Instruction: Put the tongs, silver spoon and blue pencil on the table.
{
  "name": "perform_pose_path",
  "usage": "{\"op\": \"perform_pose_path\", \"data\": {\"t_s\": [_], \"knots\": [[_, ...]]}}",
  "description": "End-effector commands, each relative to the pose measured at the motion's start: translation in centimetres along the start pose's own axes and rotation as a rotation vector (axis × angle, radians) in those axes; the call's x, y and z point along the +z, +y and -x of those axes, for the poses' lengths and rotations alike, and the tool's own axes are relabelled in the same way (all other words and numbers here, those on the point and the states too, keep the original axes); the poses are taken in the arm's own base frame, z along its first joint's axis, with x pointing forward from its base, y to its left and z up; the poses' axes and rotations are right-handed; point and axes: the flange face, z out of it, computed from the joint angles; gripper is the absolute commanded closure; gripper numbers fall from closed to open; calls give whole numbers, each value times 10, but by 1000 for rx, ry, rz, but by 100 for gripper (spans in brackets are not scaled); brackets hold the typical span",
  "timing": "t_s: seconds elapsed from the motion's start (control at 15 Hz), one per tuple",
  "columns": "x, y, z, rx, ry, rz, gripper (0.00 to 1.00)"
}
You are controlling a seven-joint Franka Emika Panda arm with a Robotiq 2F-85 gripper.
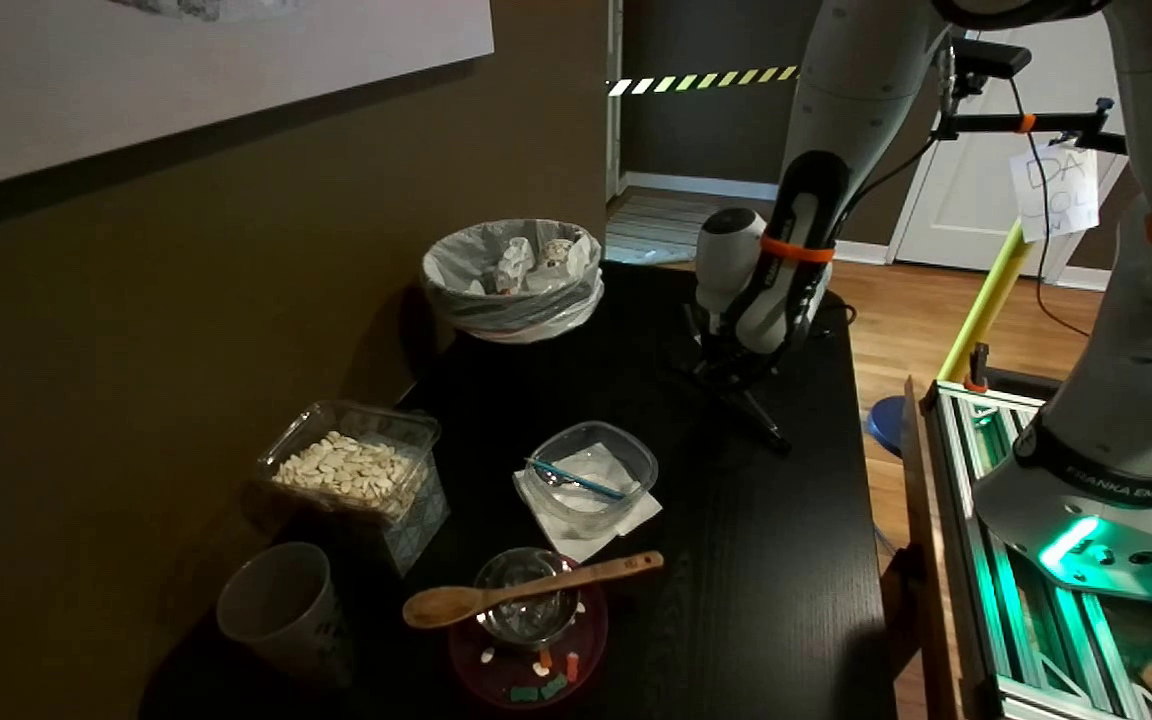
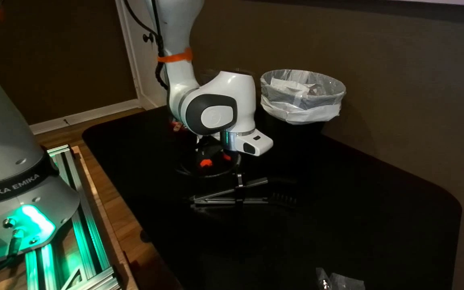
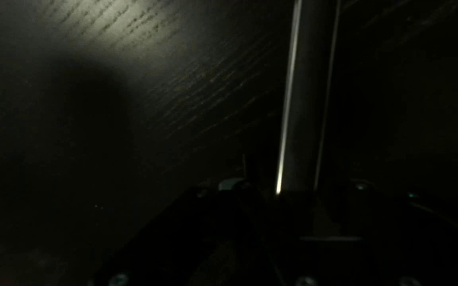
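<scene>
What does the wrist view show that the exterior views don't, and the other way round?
Only the wrist view: a bright glare on the table, close up, bringing out its streaky grain.
Only the exterior views: the white robot arm and lined bin, in both; in an exterior view, the wooden spoon, pale seeds and blue pencil.
Shared: the table and tongs, though the wrist view seems to catch just a strip of them.

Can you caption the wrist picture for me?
Part of the shiny-edged tongs, close up against the dark, grainy table.
</scene>
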Motion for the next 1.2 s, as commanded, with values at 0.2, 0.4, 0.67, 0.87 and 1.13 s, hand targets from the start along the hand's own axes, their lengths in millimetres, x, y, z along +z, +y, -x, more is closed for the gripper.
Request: {"op": "perform_pose_path", "data": {"t_s": [0.2,0.4,0.67,0.87,1.13], "knots": [[-39,-31,2,-101,39,-33,5],[-80,-48,14,-187,118,-57,0],[-132,-82,41,-411,197,-139,0],[-161,-98,62,-560,256,-193,0],[-183,-135,99,-767,294,-247,0]]}}
